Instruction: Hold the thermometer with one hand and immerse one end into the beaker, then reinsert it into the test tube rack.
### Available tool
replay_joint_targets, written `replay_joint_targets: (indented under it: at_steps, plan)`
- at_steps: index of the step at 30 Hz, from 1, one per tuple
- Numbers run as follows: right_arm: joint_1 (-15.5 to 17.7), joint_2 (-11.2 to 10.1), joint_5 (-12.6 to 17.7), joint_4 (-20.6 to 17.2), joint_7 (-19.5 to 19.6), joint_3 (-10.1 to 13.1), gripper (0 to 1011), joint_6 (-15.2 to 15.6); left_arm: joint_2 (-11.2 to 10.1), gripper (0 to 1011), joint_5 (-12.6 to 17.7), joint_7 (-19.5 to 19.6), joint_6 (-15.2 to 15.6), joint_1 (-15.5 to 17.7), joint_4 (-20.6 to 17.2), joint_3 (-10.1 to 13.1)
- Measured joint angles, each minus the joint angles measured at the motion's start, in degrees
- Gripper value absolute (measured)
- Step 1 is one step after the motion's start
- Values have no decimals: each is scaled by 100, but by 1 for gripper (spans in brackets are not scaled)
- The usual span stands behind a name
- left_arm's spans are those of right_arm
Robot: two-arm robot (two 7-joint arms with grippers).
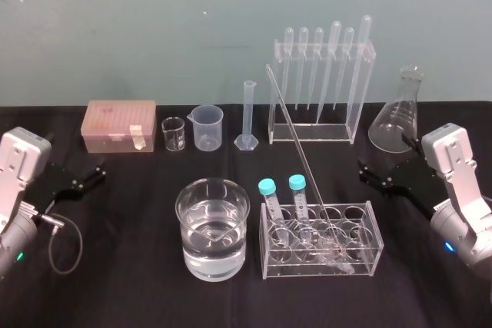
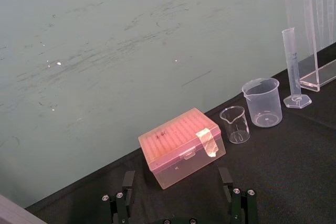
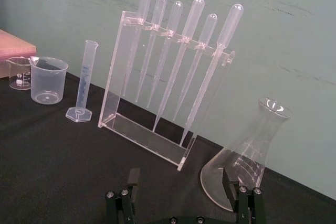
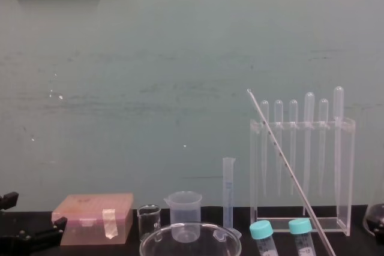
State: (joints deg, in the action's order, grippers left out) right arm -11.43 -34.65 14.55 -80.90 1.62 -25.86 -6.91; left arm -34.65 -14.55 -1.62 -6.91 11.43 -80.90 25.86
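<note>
The thermometer (image 1: 296, 140), a long thin glass rod, leans up and to the left out of the low clear test tube rack (image 1: 373, 245) at the front, beside two blue-capped tubes (image 1: 267, 190). In the chest view the thermometer (image 4: 282, 154) crosses in front of the tall rack. The frosted plastic beaker (image 1: 207, 128) stands in the back row, left of centre. My left gripper (image 1: 84, 177) is open at the left edge, far from both. At the right edge my right gripper (image 1: 374, 174) is open too, just right of the low rack. Both wrist views show wide-apart fingers with nothing between them.
A wide glass vessel of water (image 1: 213, 228) stands left of the low rack. Along the back are a pink box (image 1: 119, 124), a small glass beaker (image 1: 174, 134), a graduated cylinder (image 1: 248, 113), a tall acrylic rack (image 1: 355, 105) with several pipettes and a conical flask (image 1: 400, 117).
</note>
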Motion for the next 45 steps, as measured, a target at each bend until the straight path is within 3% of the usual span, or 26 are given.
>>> replay_joint_targets:
  at_steps: [45]
  plan:
    - [0,0,0,0,0,0,1003,0,0,1008,0,0,0,0,0,0]
